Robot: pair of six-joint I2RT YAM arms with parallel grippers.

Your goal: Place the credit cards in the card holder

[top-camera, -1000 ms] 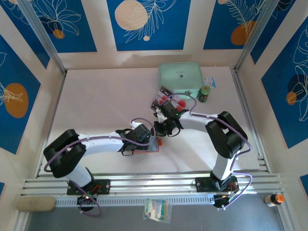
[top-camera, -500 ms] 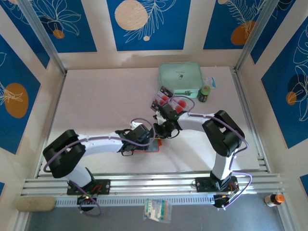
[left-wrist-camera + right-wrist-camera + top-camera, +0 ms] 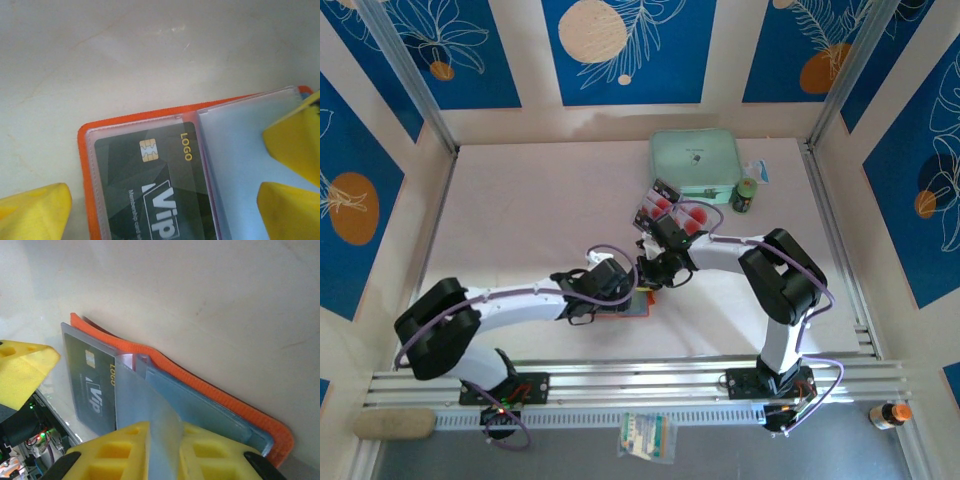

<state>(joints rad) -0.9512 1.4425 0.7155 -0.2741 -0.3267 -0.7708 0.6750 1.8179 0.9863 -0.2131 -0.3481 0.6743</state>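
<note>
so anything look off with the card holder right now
One clear sleeve of the card holder is lifted off the rest, pinched in the right pincer, so it isn't lying flat. The dark VIP card sits squarely in its pocket; nothing looks torn.

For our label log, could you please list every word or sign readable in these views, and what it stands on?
"LOGO": gold, on the dark card in the card holder's clear sleeve.
"ViP": large white letters on the same card.
"Membership": small line beside it, rest blurred.
Mark on the mint-green case: too small to read.
</note>
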